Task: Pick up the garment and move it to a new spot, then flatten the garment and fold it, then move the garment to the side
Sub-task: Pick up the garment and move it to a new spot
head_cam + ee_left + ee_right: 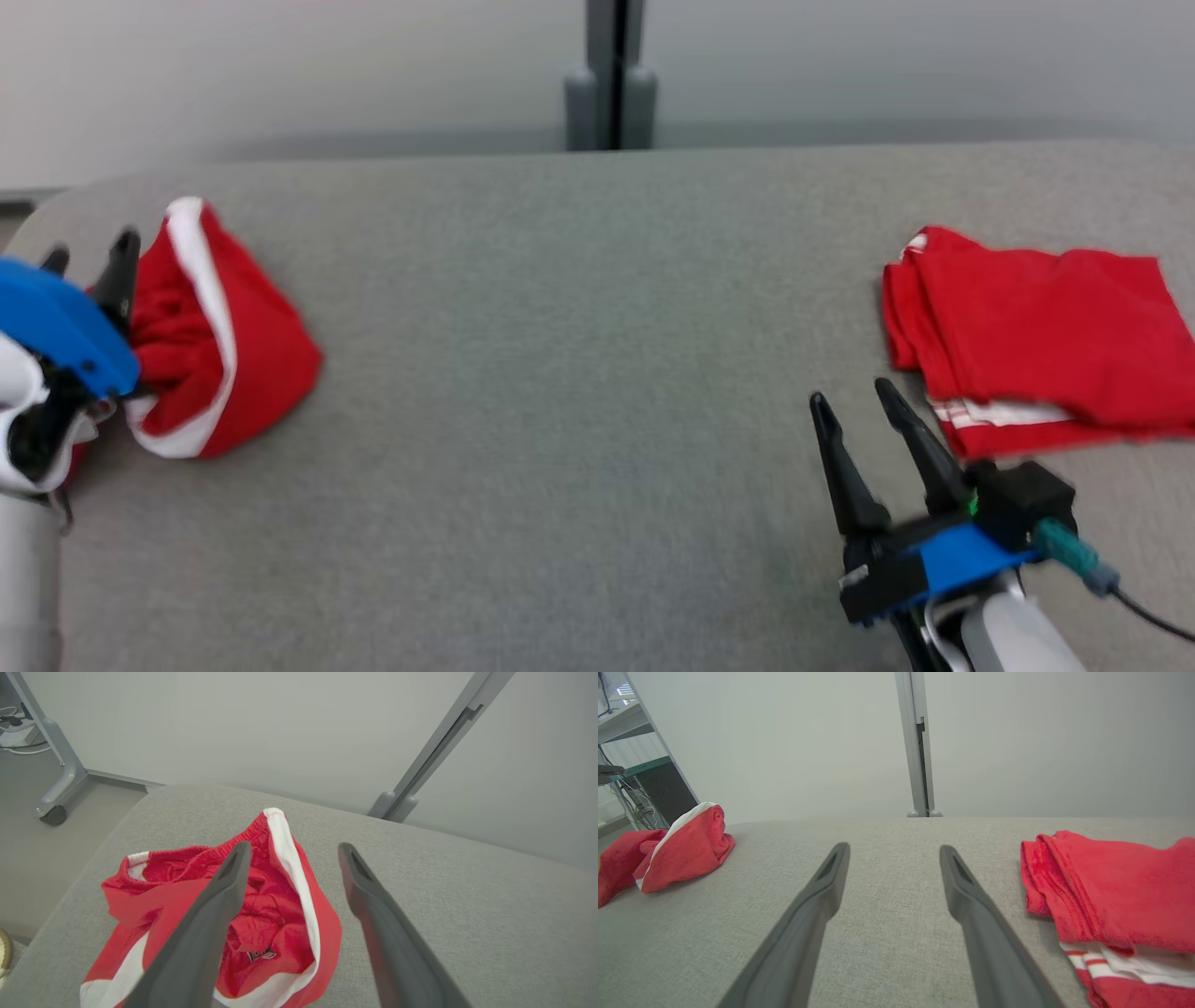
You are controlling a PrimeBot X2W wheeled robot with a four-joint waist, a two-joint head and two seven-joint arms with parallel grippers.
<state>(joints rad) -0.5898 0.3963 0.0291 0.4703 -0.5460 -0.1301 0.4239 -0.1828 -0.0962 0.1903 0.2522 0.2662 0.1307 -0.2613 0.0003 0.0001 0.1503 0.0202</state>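
Fingers of my left gripper [294, 848] stand wide apart, holding nothing, just over the crumpled red shorts [285, 924] at the left end of the grey table [560, 373]. I think this is the pick-up step: next I must dip down and pinch the cloth. The heap seems to run near to far, waistband end pointing away from me.

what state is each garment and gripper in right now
crumpled garment: bunched in a heap at the left end of the table, not folded
folded garment: folded flat, lying at the table's right side
left gripper: open, at the crumpled garment, holding nothing
right gripper: open, beside the folded garment, holding nothing
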